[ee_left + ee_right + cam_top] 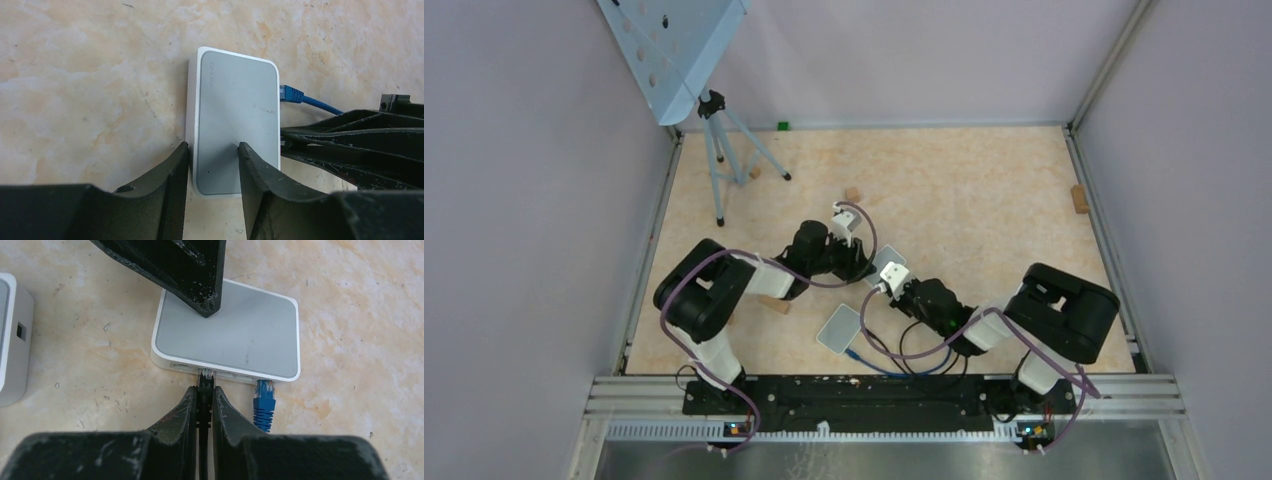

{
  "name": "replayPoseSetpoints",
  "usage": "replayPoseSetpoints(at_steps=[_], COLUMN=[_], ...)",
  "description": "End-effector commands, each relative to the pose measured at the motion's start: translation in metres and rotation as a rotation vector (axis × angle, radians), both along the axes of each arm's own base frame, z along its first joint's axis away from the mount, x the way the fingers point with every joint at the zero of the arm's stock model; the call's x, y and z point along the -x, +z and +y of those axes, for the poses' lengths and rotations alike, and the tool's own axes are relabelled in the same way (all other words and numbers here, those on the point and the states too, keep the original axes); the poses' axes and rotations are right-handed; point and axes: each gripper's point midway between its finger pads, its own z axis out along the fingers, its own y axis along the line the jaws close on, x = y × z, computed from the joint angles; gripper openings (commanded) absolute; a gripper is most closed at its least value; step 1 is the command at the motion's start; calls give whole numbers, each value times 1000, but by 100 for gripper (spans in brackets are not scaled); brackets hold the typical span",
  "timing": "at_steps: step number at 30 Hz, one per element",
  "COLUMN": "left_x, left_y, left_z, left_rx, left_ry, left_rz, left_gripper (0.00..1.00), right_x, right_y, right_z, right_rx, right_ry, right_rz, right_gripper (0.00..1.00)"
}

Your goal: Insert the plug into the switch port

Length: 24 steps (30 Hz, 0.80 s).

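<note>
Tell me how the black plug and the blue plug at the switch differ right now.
The black plug is pinched between the right gripper fingers, while the blue plug is free of any gripper. The black plug sits at a port toward the left of the switch face; the blue plug sits further right. Colours differ: black against blue. Both meet the same port face, with their cables trailing away from it.

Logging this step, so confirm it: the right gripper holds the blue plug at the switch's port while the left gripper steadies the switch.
Not quite. The right gripper holds the black plug, not the blue one. The blue plug already sits in a port further along the switch, free of the fingers, as the right wrist view shows. The left gripper does steady the switch.
</note>
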Motion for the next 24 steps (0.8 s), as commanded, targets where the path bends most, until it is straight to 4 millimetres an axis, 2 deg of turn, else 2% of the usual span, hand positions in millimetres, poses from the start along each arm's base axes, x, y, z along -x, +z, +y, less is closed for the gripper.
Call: replayPoseSetpoints(at_steps=[1, 7, 14, 19, 24], left_x=[77, 80, 60, 36, 10], left_y=[26, 28, 33, 41, 51], left_z=[-51, -52, -38, -12, 34], left_rx=[157, 157, 111, 69, 35], left_ry=[-387, -405, -252, -47, 225], left_rz=[79, 64, -22, -104, -163], left_gripper=[44, 44, 55, 65, 70], right_x=[-11, -12, 7, 12, -9], right_y=[96, 108, 84, 66, 54], right_z=[55, 55, 52, 44, 33], right_rx=[-209, -201, -175, -147, -159], right_ry=[161, 175, 232, 208, 115], right_rz=[-200, -214, -116, -40, 105], right_gripper=[0, 0, 0, 0, 0])
